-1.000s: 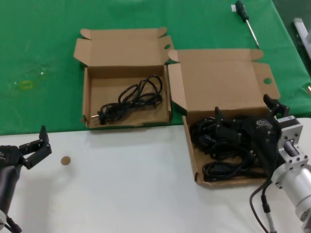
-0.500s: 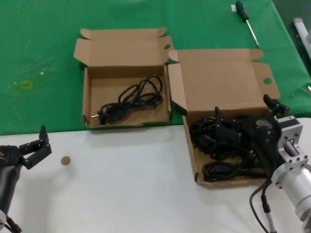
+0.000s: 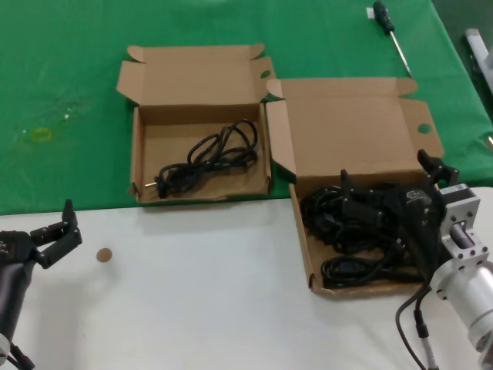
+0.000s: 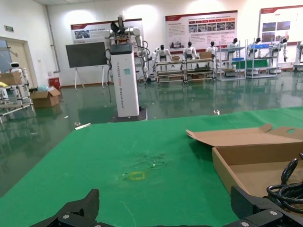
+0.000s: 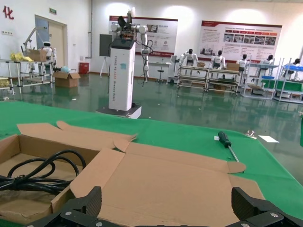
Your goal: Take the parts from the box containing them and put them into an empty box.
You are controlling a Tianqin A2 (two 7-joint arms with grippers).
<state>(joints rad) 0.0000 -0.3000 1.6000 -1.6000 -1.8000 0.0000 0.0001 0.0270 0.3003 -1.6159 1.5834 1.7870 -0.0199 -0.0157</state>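
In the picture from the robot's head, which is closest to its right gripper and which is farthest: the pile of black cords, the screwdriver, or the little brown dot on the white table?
From the right gripper, which is over the right-hand box:
1. The pile of black cords, right underneath it in that box.
2. The screwdriver, far back on the green cloth, on the right.
3. The little brown dot, way over on the left of the white table.

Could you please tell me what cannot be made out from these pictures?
- Head view: how many power cords lie in the right box; they tangle, and the right gripper covers some.
- Right wrist view: the cords below; only lid shows.
- Left wrist view: left gripper cut off by the edge.
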